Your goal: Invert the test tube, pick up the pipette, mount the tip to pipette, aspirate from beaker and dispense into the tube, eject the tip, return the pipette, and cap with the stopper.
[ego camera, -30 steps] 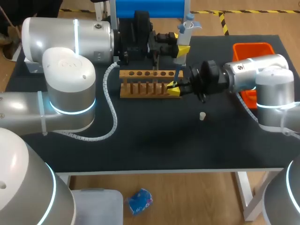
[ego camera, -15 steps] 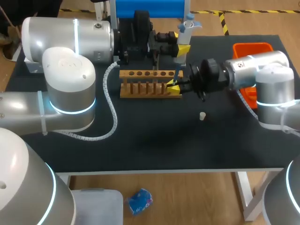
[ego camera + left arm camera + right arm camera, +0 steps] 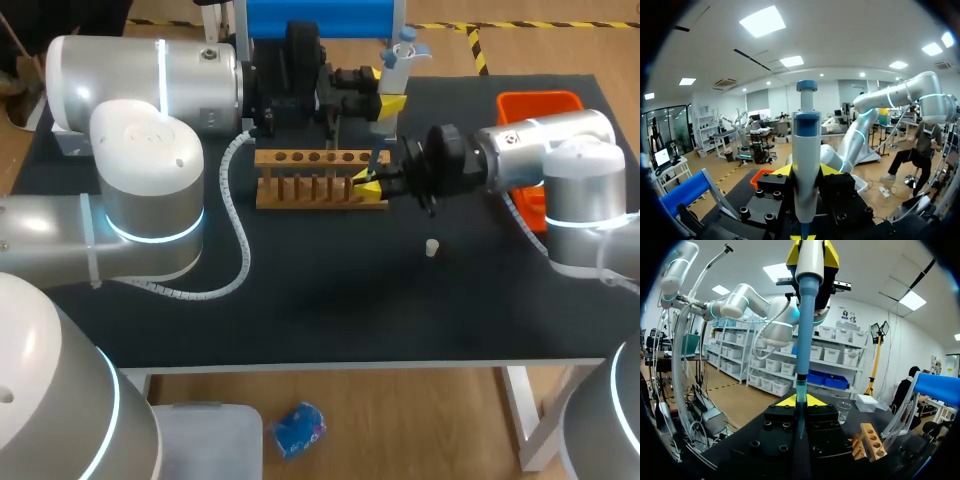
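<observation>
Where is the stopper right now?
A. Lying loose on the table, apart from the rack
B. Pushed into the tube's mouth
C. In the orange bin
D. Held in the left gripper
A: the stopper lies alone on the black table, on the near side of the right gripper, touching neither it nor the wooden rack.

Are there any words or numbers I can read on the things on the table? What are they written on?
None can be read.
The pipette, the wooden rack, the orange bin and the small white stopper show no letters or numbers that can be made out.
Any marks on the beaker are too small to tell.
</observation>
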`<state>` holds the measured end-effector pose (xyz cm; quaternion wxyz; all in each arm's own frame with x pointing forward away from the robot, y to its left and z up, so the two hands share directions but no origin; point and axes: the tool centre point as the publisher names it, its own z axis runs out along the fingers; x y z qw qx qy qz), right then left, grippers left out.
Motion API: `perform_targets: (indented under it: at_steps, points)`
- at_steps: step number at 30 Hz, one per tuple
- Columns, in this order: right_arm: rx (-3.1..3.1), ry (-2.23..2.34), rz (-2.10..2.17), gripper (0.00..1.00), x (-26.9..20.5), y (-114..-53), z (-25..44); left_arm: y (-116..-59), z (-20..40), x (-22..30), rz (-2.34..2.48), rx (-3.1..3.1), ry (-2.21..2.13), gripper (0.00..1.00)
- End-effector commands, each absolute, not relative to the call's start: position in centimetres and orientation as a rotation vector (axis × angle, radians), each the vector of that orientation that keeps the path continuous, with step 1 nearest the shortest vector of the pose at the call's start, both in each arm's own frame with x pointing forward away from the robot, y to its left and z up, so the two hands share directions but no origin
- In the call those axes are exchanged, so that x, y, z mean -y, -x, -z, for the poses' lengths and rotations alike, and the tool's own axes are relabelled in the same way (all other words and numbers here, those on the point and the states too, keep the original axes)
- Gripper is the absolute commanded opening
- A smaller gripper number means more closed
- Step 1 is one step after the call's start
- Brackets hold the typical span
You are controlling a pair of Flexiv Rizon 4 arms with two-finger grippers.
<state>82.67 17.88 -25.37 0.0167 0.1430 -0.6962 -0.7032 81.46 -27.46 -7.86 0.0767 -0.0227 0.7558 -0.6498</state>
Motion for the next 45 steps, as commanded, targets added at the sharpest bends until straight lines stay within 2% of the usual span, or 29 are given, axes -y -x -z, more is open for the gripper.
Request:
perform_targets:
  at_steps: [1,45]
  points:
    - [2.172,-0.421,2.18,0.0,-17.9,-82.4,24.9,-81.5,8.3,27.3,1.95,-2.263,0.067,0.0]
    - [2.199,-0.377,2.179,0.0,-17.7,-82.4,23.3,-81.5,8.3,27.3,1.95,-2.263,0.067,0.0]
